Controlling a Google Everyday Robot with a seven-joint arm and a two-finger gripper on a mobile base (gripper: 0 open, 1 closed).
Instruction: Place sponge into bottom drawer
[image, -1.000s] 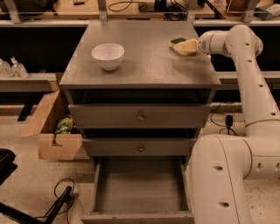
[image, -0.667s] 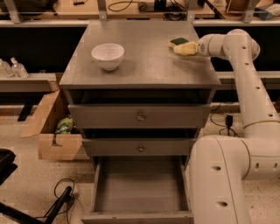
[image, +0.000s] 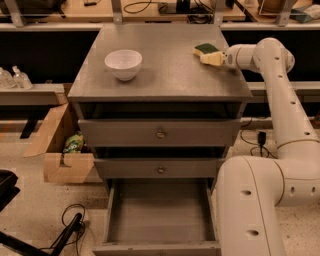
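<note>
The gripper (image: 212, 58), at the counter's (image: 165, 70) back right corner, touches the sponge (image: 205, 48); I cannot tell its hold. The open bottom drawer (image: 161, 212) awaits it.

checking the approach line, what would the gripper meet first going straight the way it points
Most likely the sponge, lying right at the gripper's tip on the cabinet top, though depth is unclear.

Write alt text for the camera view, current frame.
The gripper sits at the sponge near the back right corner of the grey cabinet top; a white bowl stands toward the other side. Below, the bottom drawer stands pulled open, with no sponge in it yet.
</note>
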